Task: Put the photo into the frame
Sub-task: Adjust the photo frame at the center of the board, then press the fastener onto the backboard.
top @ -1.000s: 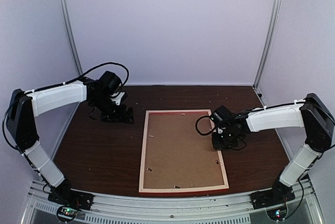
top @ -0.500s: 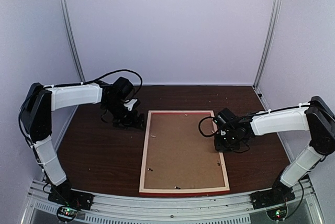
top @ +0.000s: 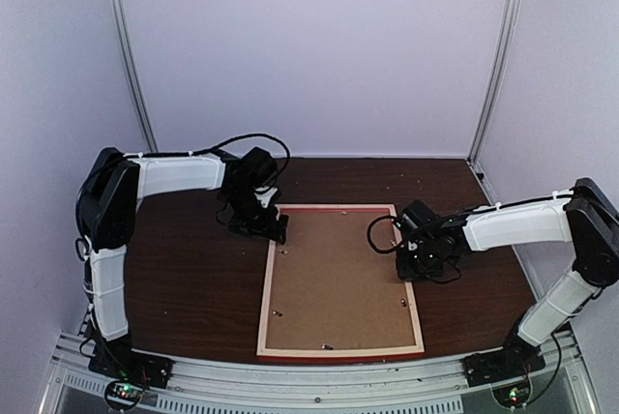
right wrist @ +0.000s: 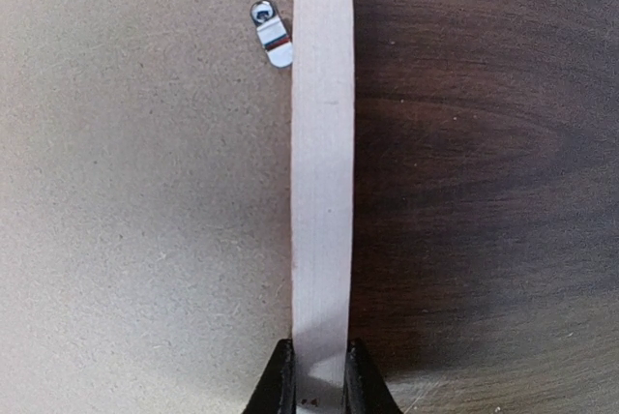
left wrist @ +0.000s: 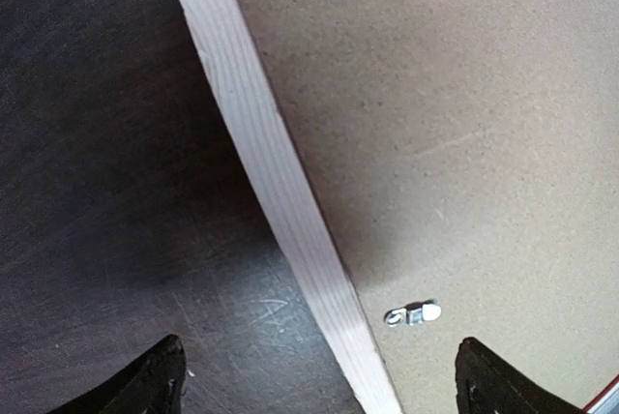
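Observation:
The frame (top: pixel 266 279) lies back side up on the dark table, its pale wood rails around a brown backing board (top: pixel 334 274). The photo is out of view. My left gripper (top: pixel 276 230) hovers over the frame's far left corner; in the left wrist view it (left wrist: pixel 319 351) stands open, its fingertips (left wrist: pixel 160 375) straddling the left rail (left wrist: pixel 280 192) with wide gaps. My right gripper (top: pixel 411 264) is at the right rail; the right wrist view shows it (right wrist: pixel 318 356) shut on that rail (right wrist: pixel 322 143), one finger on each side.
Small metal turn clips (left wrist: pixel 413 313) (right wrist: pixel 272 33) sit on the backing board near the rails. Dark tabletop (right wrist: pixel 484 192) lies outside the frame. Pale enclosure walls and a metal post (top: pixel 131 56) stand behind; a metal rail (top: pixel 319 380) runs along the near edge.
My left arm has swung right from the table's far left to the frame's far left corner. The right gripper shifted slightly along the right rail, then held still, shut.

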